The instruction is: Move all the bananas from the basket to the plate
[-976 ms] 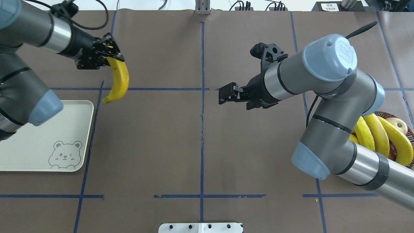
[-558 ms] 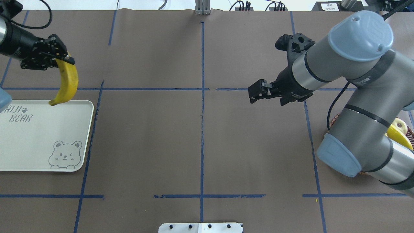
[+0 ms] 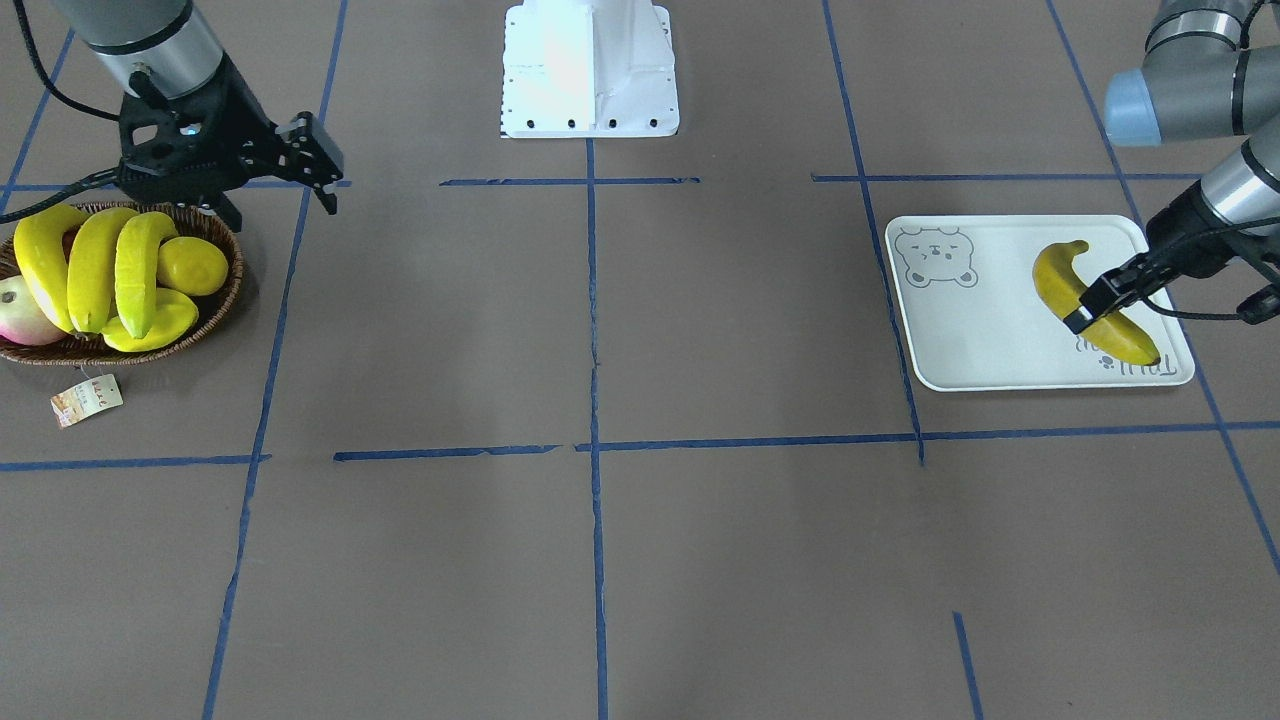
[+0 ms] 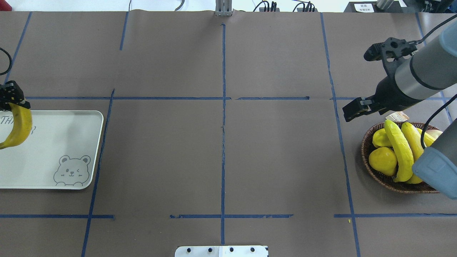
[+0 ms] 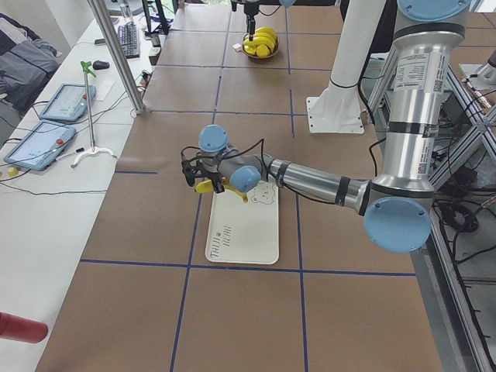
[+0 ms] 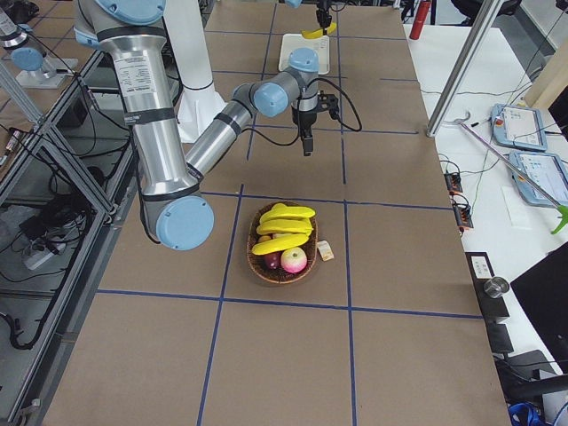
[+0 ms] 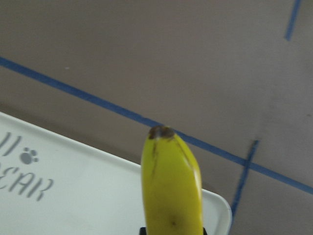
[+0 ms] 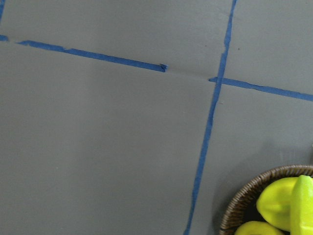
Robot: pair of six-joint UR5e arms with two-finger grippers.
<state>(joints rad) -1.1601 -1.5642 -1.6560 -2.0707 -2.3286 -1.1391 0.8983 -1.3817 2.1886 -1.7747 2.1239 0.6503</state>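
The long, curved, glossy yellow banana [image 3: 1058,272] in my left claw [image 3: 1092,304] now hangs over the pale rectangular bear-face plate [image 3: 1000,345]. A second ago it was out over the brown papered surface [image 4: 160,150], past the plate's corner. The claw is clamped on it, and I cannot tell whether the fruit touches the plate. My right claw [image 4: 351,110] has pulled back from mid-surface and sits just beside the oval dark wicker basket [image 3: 232,288]. It carries nothing, and its jaws are wide open. I count four bananas. One is held, and three more bananas [image 3: 95,265] lie side by side in the basket with two other yellow fruits [image 3: 192,265] and one reddish apple [image 3: 22,312]. There is one plate, one basket and two claws.
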